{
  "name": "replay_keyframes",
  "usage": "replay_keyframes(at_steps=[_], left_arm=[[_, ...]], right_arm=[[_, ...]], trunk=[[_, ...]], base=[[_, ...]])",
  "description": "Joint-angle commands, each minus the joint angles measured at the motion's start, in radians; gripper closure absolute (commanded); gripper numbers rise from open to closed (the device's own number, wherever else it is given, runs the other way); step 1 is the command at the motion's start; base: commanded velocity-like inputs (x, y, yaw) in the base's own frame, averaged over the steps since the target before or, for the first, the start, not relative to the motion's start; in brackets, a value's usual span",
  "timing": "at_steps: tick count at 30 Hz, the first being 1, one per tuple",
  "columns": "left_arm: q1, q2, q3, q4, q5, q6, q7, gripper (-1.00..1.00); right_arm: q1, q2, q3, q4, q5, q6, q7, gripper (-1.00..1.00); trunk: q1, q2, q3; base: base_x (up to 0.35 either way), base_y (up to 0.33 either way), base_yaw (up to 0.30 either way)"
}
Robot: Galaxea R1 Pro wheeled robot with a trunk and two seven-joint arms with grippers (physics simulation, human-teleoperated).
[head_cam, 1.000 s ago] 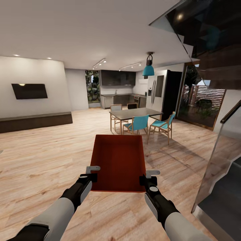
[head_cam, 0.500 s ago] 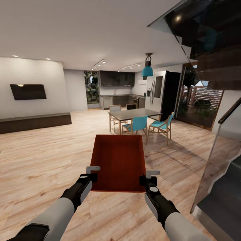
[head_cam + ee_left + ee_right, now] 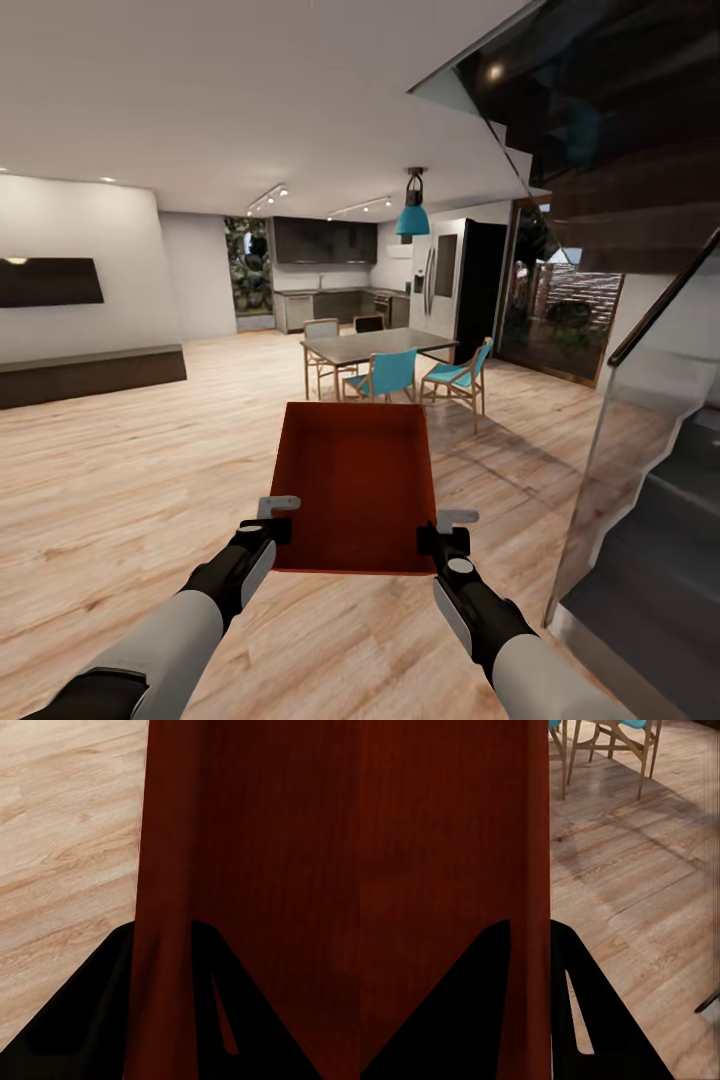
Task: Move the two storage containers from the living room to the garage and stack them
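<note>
The living room's light wood plank floor (image 3: pixel 120 480) spreads out to a white wall carrying a dark wall TV (image 3: pixel 45 282). At the right edge a dark staircase (image 3: pixel 650 560) climbs behind a glass balustrade. Farther back, past a dining table (image 3: pixel 375 345) ringed by teal chairs (image 3: pixel 378 375), sits a dark kitchen with a tall refrigerator (image 3: pixel 455 290) (a teal pendant lamp (image 3: pixel 411 217) hangs in front of it). Nearest the camera, one red-orange storage container (image 3: pixel 355 480) is carried level above the planks, open side up. The left tool (image 3: pixel 272 528) is clamped over its left wall, one finger inside and one outside; the right tool (image 3: pixel 440 540) grips the right wall likewise.
</note>
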Motion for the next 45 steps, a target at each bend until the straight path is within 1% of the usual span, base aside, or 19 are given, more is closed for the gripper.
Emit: replay_keyframes(at_steps=[1, 14, 45], left_arm=[[0.000, 0.006, 0.000, 0.000, 0.002, 0.009, 0.010, 1.00], [0.000, 0.006, -0.001, 0.002, 0.002, 0.008, 0.009, 1.00], [0.000, 0.006, -0.002, 0.002, 0.002, 0.008, 0.010, 1.00]], right_arm=[[-0.002, -0.003, -0.043, -0.003, 0.014, -0.008, -0.049, 1.00], [-0.002, -0.004, -0.044, -0.004, 0.013, -0.004, -0.048, 1.00], [-0.002, -0.004, -0.043, -0.008, 0.014, 0.006, -0.048, 1.00]], trunk=[[0.000, -0.001, 0.000], [0.000, -0.001, 0.014], [0.000, -0.001, 0.015]], base=[[0.000, 0.000, -0.181], [0.000, 0.000, -0.185], [0.000, 0.000, -0.272]])
